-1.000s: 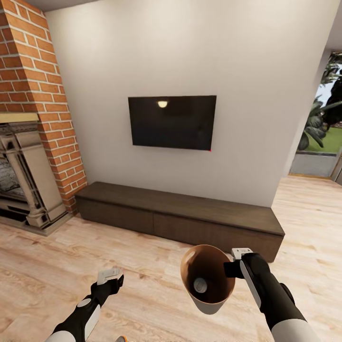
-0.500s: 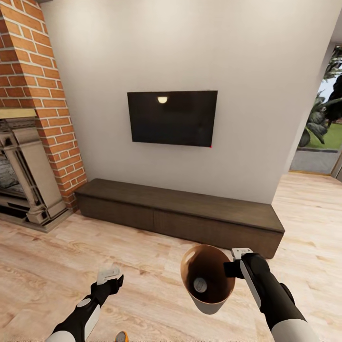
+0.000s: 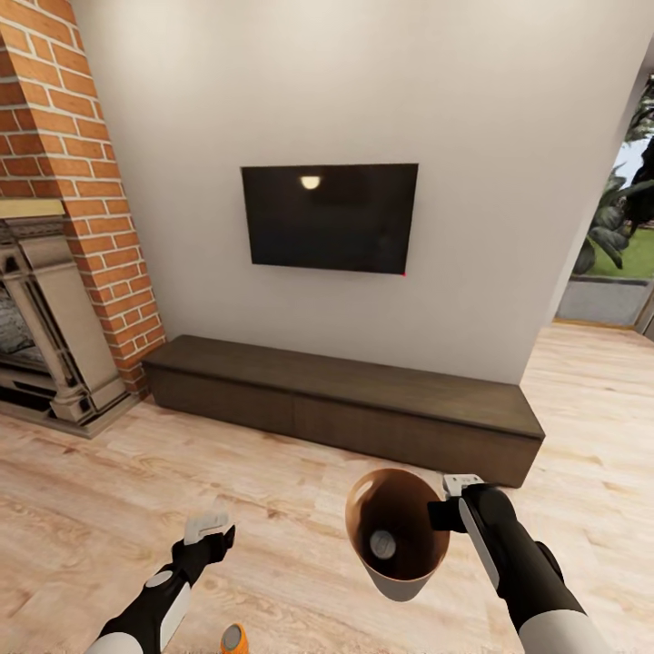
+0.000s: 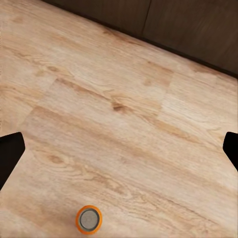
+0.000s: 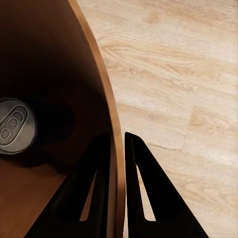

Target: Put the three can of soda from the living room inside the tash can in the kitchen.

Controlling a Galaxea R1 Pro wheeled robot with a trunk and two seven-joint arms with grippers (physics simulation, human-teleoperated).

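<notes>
While half cut off, orange can [image 3: 234, 639] stands beside left end effector [image 3: 208, 530].

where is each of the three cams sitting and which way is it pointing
Head view: on the robot's head, facing the TV wall and floor; both arms show, right gripper holding the trash can.
Left wrist view: by the open left gripper, looking down at the floor and an orange can.
Right wrist view: along fingers clamped on the trash can's rim, a can inside.
Shared: head and left wrist views both show the orange can.
</notes>
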